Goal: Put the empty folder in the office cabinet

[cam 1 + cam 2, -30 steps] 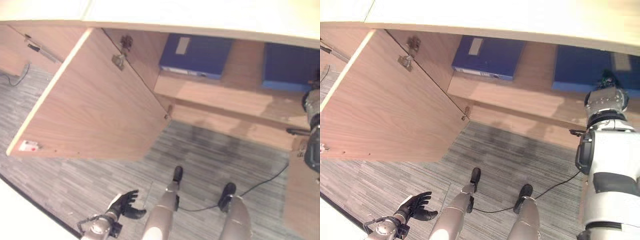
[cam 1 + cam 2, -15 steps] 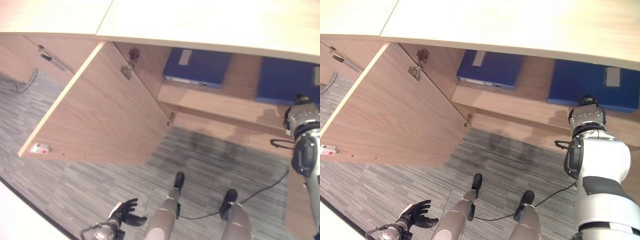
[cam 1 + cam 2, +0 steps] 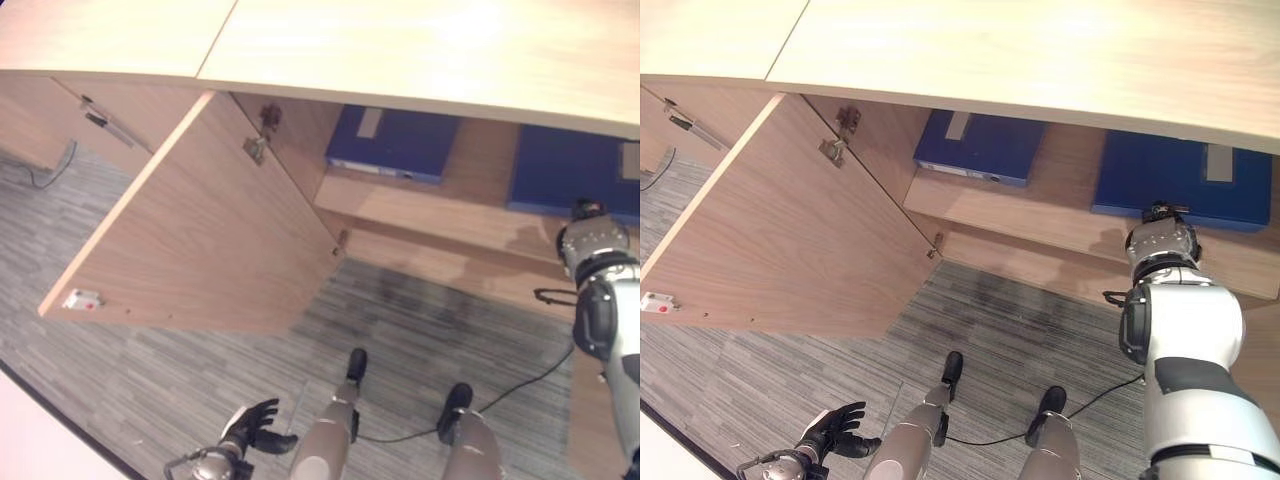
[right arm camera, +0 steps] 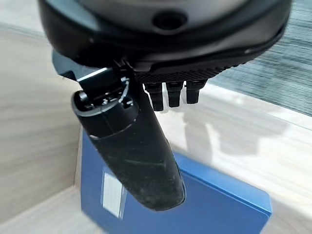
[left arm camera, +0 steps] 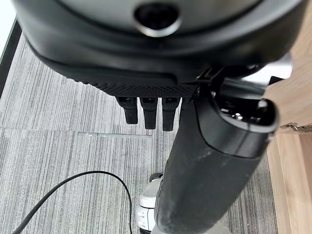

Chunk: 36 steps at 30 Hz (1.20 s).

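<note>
Two blue folders lie flat on the shelf (image 3: 1040, 215) of the open office cabinet. The left folder (image 3: 980, 148) sits near the hinge side. The right folder (image 3: 1170, 180) lies further right, its label up. My right hand (image 3: 1158, 213) hovers just in front of the right folder's near edge, apart from it. In the right wrist view its thumb (image 4: 131, 146) and straight fingers (image 4: 170, 95) hold nothing, with the blue folder (image 4: 219, 204) beyond them. My left hand (image 3: 250, 425) hangs low over the carpet, fingers spread and empty.
The cabinet door (image 3: 790, 230) stands swung wide open to the left, with a small white catch (image 3: 654, 301) near its edge. A pale worktop (image 3: 1040, 50) overhangs the shelf. Grey striped carpet (image 3: 1020, 320) lies in front of the cabinet.
My right hand has moved left along the right folder's near edge and a little lower. The folder stays on the shelf. The camera has shifted. The left hand has stayed hanging low.
</note>
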Motion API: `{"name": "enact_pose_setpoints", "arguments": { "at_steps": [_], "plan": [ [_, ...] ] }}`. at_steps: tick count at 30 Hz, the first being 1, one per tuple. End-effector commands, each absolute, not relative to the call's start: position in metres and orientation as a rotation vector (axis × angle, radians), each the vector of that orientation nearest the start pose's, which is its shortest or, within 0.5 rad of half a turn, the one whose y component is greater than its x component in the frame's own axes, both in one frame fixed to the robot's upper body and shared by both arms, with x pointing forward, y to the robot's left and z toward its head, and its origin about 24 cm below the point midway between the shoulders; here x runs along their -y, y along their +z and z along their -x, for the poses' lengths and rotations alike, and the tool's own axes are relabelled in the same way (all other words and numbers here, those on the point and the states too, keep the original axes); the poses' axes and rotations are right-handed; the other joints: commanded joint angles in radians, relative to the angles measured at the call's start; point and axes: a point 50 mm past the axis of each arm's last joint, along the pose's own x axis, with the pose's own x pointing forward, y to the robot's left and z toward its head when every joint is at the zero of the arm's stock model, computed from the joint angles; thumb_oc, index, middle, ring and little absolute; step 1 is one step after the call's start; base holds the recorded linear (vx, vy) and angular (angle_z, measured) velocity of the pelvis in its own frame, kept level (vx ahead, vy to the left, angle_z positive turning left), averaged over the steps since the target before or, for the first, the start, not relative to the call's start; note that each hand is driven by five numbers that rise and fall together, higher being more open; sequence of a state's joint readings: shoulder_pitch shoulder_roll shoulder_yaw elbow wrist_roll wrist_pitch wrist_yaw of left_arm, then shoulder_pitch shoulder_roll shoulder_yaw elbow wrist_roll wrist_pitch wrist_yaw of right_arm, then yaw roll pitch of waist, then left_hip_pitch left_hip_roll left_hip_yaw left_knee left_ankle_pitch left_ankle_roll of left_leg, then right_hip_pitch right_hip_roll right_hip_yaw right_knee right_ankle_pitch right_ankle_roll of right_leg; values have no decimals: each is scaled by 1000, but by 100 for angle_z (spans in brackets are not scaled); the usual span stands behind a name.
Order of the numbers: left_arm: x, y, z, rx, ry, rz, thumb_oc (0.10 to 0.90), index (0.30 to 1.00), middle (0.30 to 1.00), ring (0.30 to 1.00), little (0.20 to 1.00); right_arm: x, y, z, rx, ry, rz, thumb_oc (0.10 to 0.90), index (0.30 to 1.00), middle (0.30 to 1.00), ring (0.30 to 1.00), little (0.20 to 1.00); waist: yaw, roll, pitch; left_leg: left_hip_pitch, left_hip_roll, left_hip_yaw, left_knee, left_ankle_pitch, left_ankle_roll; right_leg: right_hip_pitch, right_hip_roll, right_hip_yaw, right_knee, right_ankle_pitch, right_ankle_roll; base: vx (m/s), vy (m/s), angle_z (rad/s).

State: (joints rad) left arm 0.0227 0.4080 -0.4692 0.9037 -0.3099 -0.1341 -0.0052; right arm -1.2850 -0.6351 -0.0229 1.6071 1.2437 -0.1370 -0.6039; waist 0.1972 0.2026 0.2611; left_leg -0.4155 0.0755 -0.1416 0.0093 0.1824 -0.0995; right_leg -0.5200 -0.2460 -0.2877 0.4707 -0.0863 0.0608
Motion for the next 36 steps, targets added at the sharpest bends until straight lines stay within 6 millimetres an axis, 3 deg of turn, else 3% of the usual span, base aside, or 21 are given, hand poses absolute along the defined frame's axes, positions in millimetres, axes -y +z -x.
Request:
{"name": "enact_pose_setpoints", "arguments": {
  "at_steps": [1, 3, 5, 6, 11, 12, 15, 20, 21, 22, 23, 27, 29, 31, 33, 36],
  "plan": [
    [-256, -126, -139, -897, -30, -325, 800, 900, 900, 900, 900, 356, 235, -366, 136, -1025, -819, 800, 900, 900, 900, 900, 33, -33, 10, 73, 34, 11, -52, -107, -40, 96, 28, 21, -78, -95, 63, 0, 0, 0],
    [-257, -126, -139, -897, -27, -320, 800, 900, 900, 900, 900, 355, 246, -367, 166, -1008, -801, 800, 900, 900, 900, 900, 31, -31, 13, 72, 34, 11, -53, -105, -40, 92, 27, 21, -76, -94, 64, -5, 7, -2],
    [-259, -125, -138, -893, -17, -311, 800, 900, 900, 900, 900, 346, 279, -372, 272, -922, -679, 800, 900, 900, 900, 900, 30, -36, 19, 68, 35, 12, -60, -98, -43, 86, 26, 21, -81, -88, 63, -7, 4, -2],
    [-259, -125, -138, -893, -17, -308, 800, 900, 900, 900, 900, 345, 280, -373, 272, -922, -676, 800, 900, 900, 900, 900, 28, -34, 20, 68, 35, 12, -60, -97, -43, 86, 26, 21, -81, -87, 63, 0, 0, 0],
    [-256, -125, -136, -888, -30, -296, 800, 900, 900, 900, 900, 295, 331, -385, 489, -686, -480, 800, 900, 900, 900, 900, 11, -45, 34, 63, 36, 19, -70, -86, -43, 74, 33, 26, -85, -77, 59, -4, 4, -2],
    [-255, -125, -137, -884, -38, -295, 800, 900, 900, 900, 900, 295, 334, -384, 512, -666, -494, 800, 900, 900, 900, 900, 9, -46, 35, 63, 37, 19, -70, -88, -42, 76, 34, 27, -88, -77, 59, 12, -16, -4],
    [-260, -118, -140, -855, -70, -289, 800, 900, 900, 900, 900, 325, 332, -373, 529, -687, -525, 800, 900, 900, 900, 900, 19, -48, 30, 66, 35, 15, -65, -93, -43, 90, 32, 21, -95, -75, 63, 5, -5, 1],
    [-266, -111, -149, -824, -78, -288, 800, 900, 900, 900, 900, 343, 323, -367, 507, -707, -500, 800, 900, 900, 900, 900, 30, -50, 28, 74, 37, 10, -65, -94, -46, 102, 29, 16, -99, -71, 70, 11, -7, 6],
    [-266, -110, -150, -820, -77, -280, 800, 900, 900, 900, 900, 345, 320, -367, 506, -707, -484, 582, 573, 573, 573, 573, 31, -51, 28, 75, 37, 9, -67, -93, -46, 104, 30, 15, -101, -71, 70, 0, 0, 0],
    [-265, -111, -150, -819, -78, -271, 800, 900, 900, 900, 900, 345, 316, -367, 508, -700, -477, 456, 385, 385, 385, 385, 31, -51, 30, 76, 38, 9, -67, -92, -46, 106, 31, 14, -103, -69, 72, 0, 0, 0],
    [-265, -110, -149, -816, -78, -263, 800, 900, 900, 900, 900, 344, 311, -367, 515, -687, -476, 400, 300, 300, 300, 300, 30, -50, 32, 77, 39, 8, -67, -92, -46, 108, 32, 14, -104, -69, 72, 0, 0, 0],
    [-267, -111, -147, -819, -63, -260, 800, 900, 900, 900, 900, 336, 272, -369, 517, -679, -443, 400, 300, 300, 300, 300, 18, -63, 36, 83, 43, 6, -61, -99, -42, 122, 37, 14, -110, -68, 72, 0, 0, 0],
    [-262, -114, -146, -818, -49, -238, 800, 900, 900, 900, 900, 320, 240, -370, 486, -649, -417, 400, 300, 300, 300, 300, 1, -74, 43, 86, 44, 11, -53, -105, -38, 130, 39, 16, -118, -62, 71, -20, 11, 0],
    [-256, -115, -149, -801, -33, -209, 800, 900, 900, 900, 900, 312, 200, -364, 408, -652, -237, 400, 300, 300, 300, 300, -16, -80, 55, 86, 44, 15, -43, -111, -36, 133, 37, 16, -125, -50, 72, -42, 32, -3],
    [-257, -115, -148, -802, -33, -211, 800, 900, 900, 900, 900, 311, 199, -364, 406, -654, -236, 400, 300, 300, 300, 300, -15, -81, 54, 86, 44, 14, -43, -111, -35, 133, 37, 16, -125, -50, 72, -9, 9, -2],
    [-253, -114, -150, -784, -40, -216, 800, 900, 900, 900, 900, 315, 176, -354, 332, -674, 45, 400, 300, 300, 300, 300, -25, -80, 65, 82, 42, 20, -36, -113, -33, 127, 32, 18, -129, -41, 75, -36, 31, -3]
  ]
}}
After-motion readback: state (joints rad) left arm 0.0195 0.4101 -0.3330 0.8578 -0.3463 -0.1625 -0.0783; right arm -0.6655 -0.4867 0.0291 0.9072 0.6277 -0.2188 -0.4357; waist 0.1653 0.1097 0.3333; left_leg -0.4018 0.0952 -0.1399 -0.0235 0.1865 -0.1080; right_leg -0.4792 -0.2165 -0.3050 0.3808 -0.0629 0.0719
